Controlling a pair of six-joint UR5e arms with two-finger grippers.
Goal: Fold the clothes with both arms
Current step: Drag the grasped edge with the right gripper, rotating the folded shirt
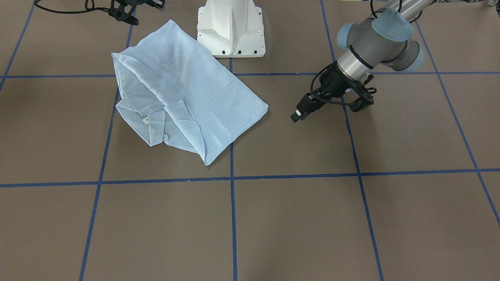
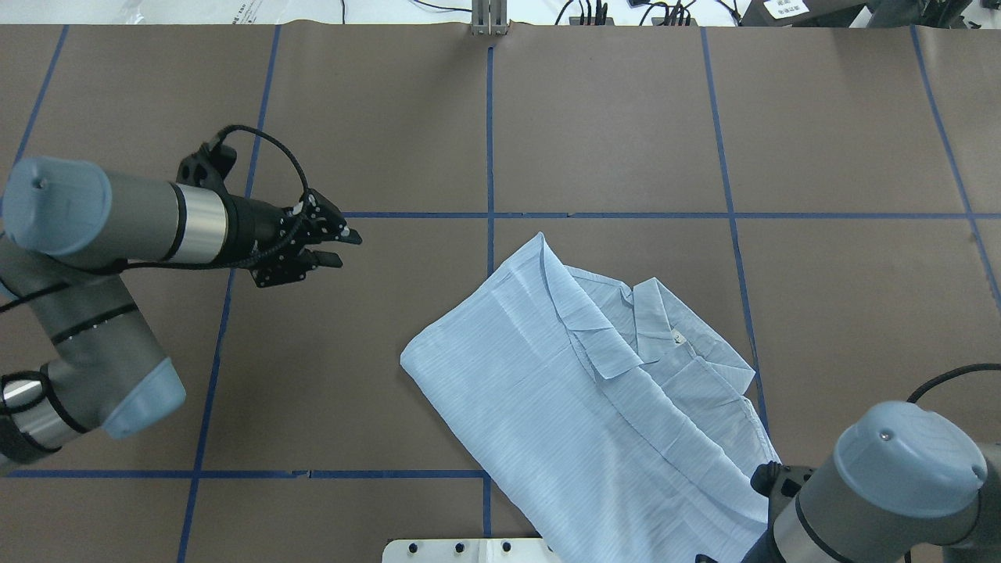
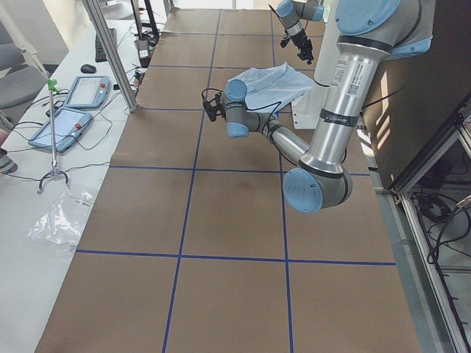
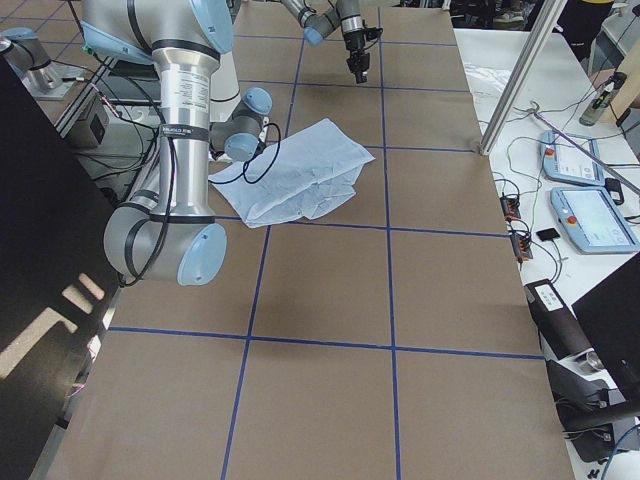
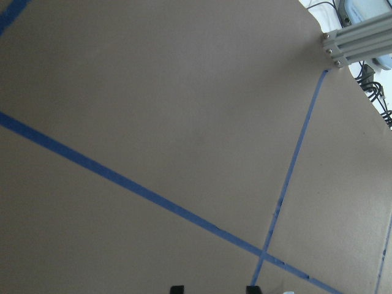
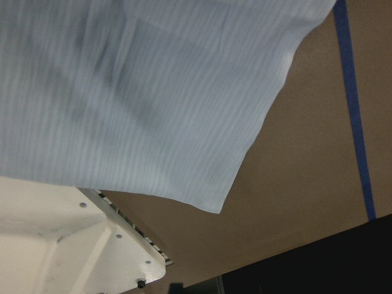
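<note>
The pale-blue striped shirt point(image 1: 187, 89) lies folded over on the brown table, close to the robot's base, with its collar and label point(image 2: 677, 338) showing. My left gripper point(image 2: 348, 249) hovers open and empty over bare table, well to the shirt's side. The left wrist view shows only its two fingertips point(image 5: 176, 288) apart above blue tape. My right gripper point(image 1: 127, 15) is near the shirt's edge by the base. Its fingers are out of frame in the overhead view. The right wrist view shows the shirt's hem point(image 6: 135, 92) and no clear jaws.
The white pedestal base point(image 1: 231, 29) stands right beside the shirt. Blue tape lines point(image 1: 233, 177) divide the brown table into squares. An aluminium post point(image 2: 489, 19) stands at the far edge. A side bench holds tablets point(image 3: 73, 103) and cables.
</note>
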